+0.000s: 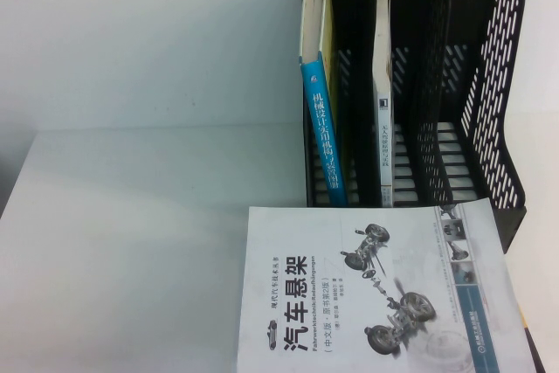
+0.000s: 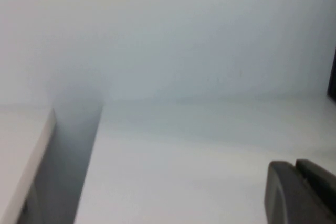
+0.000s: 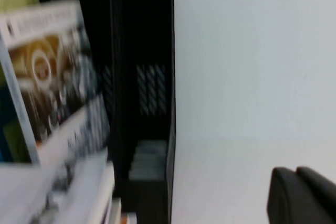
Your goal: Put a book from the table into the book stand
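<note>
The book (image 1: 384,294), white cover with a black Chinese title and a car chassis drawing, lies face up at the front right, just before the book stand (image 1: 489,67). No gripper touches it. The black stand holds a blue-spined book (image 1: 321,128) in its left slot and a white-spined book (image 1: 383,102) in the middle slot; the right slot is empty. Neither gripper shows in the high view. My left gripper (image 2: 295,165) is shut and empty over the bare table (image 2: 184,145). My right gripper (image 3: 295,171) is shut and empty, to the side of the stand (image 3: 142,77) and the book (image 3: 58,77).
The white table (image 1: 131,242) stretches left of the stand and book. A white wall (image 1: 148,32) rises behind it. The left wrist view shows a table edge with a dark gap (image 2: 73,166) beside it.
</note>
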Robot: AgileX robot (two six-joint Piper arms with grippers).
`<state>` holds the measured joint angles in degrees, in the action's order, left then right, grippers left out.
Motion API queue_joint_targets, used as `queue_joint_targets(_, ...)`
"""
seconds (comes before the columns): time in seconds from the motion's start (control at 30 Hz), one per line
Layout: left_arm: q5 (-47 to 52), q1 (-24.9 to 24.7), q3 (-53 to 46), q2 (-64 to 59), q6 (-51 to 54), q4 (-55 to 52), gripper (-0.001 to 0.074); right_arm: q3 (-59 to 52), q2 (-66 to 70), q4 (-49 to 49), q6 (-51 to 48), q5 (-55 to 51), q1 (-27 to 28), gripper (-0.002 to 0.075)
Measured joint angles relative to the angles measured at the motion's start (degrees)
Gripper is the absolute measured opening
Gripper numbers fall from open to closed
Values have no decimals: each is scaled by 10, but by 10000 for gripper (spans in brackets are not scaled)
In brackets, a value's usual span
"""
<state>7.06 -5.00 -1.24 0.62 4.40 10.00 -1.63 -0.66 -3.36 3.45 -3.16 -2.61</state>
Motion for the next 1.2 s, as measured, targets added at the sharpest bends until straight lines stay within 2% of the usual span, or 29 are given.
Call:
queue_joint_targets(0.2,-225,0,0,0,-2,6,-2,0,0,0,24,200,0,-3)
queue_joint_targets(0.33,-323,0,0,0,-2,7,-2,0,0,0,49,303,0,-3)
queue_joint_targets(0.63,-412,0,0,0,-22,21,-2,0,0,0,56,467,0,-3)
queue_joint_targets(0.73,-348,0,23,1,-28,39,-2,0,-1,19,57,499,0,-3)
queue_joint_targets(0.87,-161,0,123,-2,-30,44,-2,38,-1,41,57,403,0,-3)
queue_joint_targets(1.07,2,0,253,-81,-44,44,-2,141,5,45,57,74,0,-3)
queue_joint_targets(1.2,99,0,295,-174,-78,54,-2,160,47,47,57,-77,0,-3)
